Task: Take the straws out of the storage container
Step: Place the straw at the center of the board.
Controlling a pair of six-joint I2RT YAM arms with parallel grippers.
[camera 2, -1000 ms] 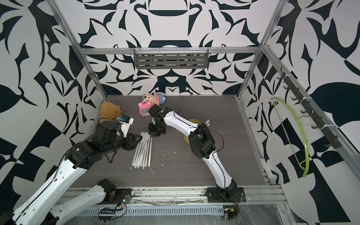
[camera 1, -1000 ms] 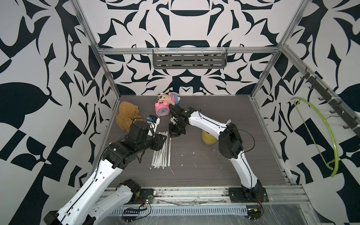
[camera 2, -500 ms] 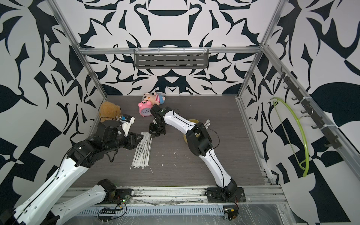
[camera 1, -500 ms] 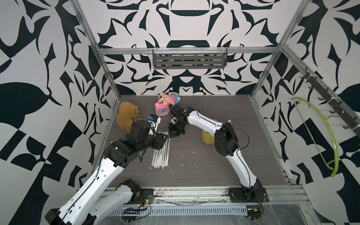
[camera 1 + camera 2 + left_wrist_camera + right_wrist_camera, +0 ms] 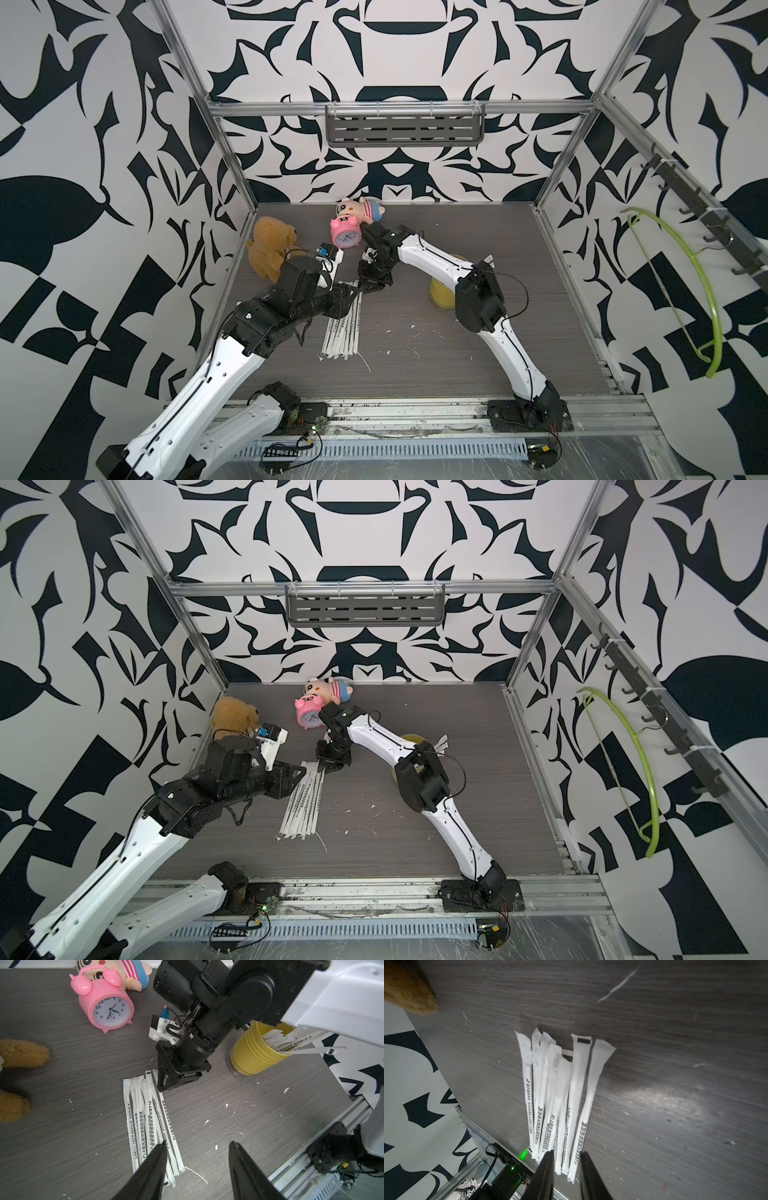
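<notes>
White paper-wrapped straws (image 5: 149, 1122), dark print

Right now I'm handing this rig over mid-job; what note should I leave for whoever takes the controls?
Left gripper: open, empty, over the straw pile.
Right gripper: fingers parted, holding nothing, over the same pile.
Done: that batch of wrapped straws lies flat on the table.
Left: more straws stand in the yellow cup, partly hidden by the right arm in both top views; take them out.
</notes>
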